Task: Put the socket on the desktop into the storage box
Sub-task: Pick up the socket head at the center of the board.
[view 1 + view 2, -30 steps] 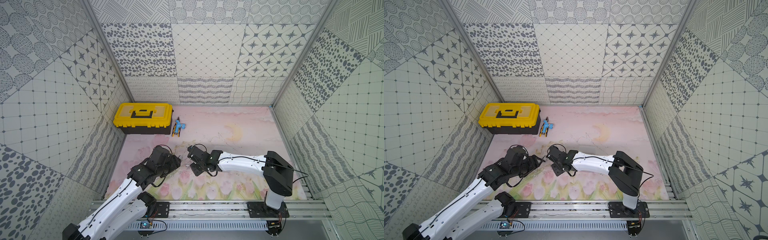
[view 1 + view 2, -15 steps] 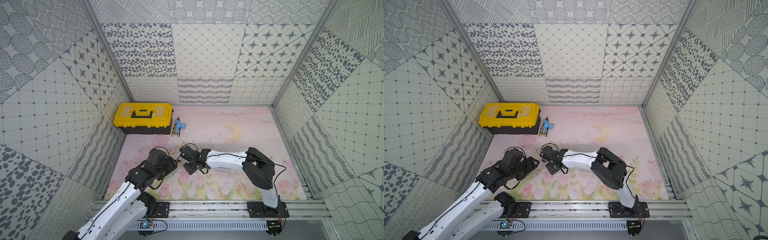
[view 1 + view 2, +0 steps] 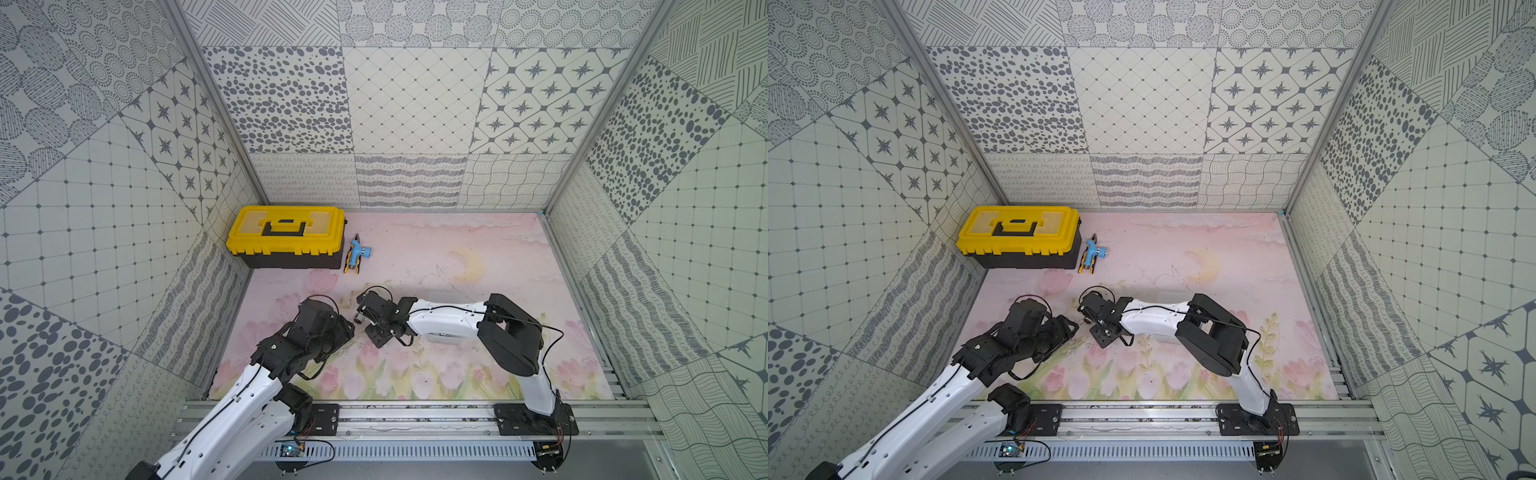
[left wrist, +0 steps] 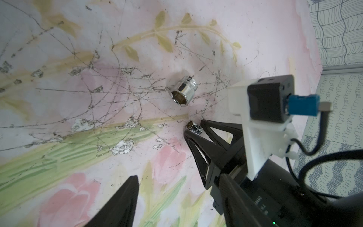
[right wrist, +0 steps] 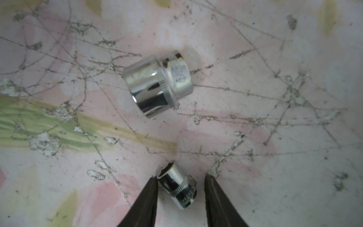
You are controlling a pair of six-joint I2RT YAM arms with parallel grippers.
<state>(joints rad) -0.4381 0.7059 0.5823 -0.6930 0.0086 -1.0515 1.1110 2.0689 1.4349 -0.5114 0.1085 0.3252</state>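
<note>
Right wrist: right gripper (image 5: 181,176) straddles small socket (image 5: 176,189), perhaps touching.

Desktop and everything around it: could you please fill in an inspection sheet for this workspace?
Surface: desktop, pink floral print, heavily scratched.
Job's things: small socket and large socket lie on their sides, apart; storage box mostly hidden under the right arm.
Clutter: yellow-lidded toolbox; blue-and-yellow hand tool beside it.
Grippers: right gripper open, straddling the small socket; left gripper open, empty.
Cables: black cable runs along the right arm.
Surroundings: patterned wall panels; front rail.
</note>
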